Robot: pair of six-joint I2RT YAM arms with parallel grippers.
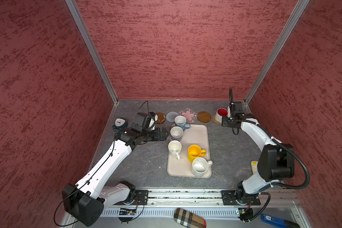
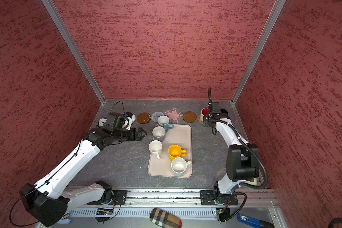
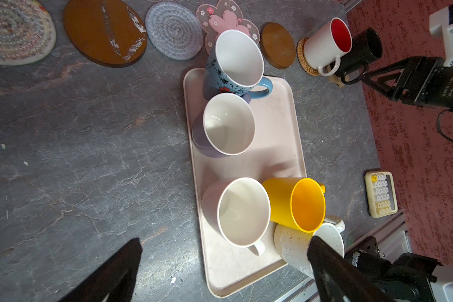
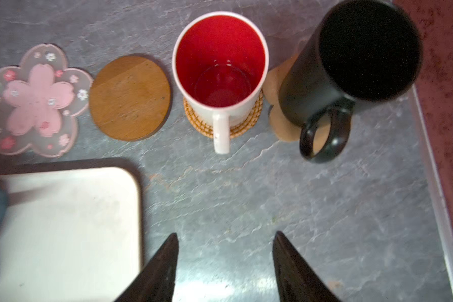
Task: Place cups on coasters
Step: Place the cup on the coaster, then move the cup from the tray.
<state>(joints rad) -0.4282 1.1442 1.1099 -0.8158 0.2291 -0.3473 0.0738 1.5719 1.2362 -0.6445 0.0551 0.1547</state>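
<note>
Left tool [image 1: 165, 133]: spread wide, with nothing between its fingers. It is high over the counter [image 1: 146, 158], just beside the long edge of the tray [image 1: 199, 136] on the left arm's side, near the lavender mug [image 1: 176, 132].
Right tool [image 4: 226, 235]: its fingers stand apart, with only bare counter between them. It points at the red-inside mug [image 4: 220, 65], whose handle turns toward it, and it does not touch the mug.
Red-inside mug: upright on the wicker coaster [image 4: 246, 125], in the far row near the right arm.
Black mug [image 4: 351, 68]: upright on the scalloped coaster [image 4: 283, 128], just beside the red-inside mug, at the end of the row by the wall.
Free coasters: brown disc [image 3: 277, 45], flower coaster [image 3: 225, 21], spiral disc [image 3: 173, 30], second brown disc [image 3: 104, 31] with glare on it, and second spiral disc [image 3: 16, 31] with coloured zigzags. All lie flat and bare in the same far row.
Blue-base mug [image 3: 236, 60]: upright at the far end of the tray, at its rim. It hides a part of the flower coaster, and whether it touches it I cannot tell.
Lavender mug: on the tray, just beside the blue-base mug.
Plain white mug [image 3: 242, 211]: on the tray, with its handle toward the front edge.
Yellow mug [image 3: 296, 204]: on the tray, just beside the plain white mug.
Speckled white mug [image 3: 290, 245]: at the near corner of the tray, just beside the yellow mug.
Other things: a small clock [image 1: 119, 123] on the counter by the left wrist, and a pale keypad [image 3: 381, 193] near the right arm.
</note>
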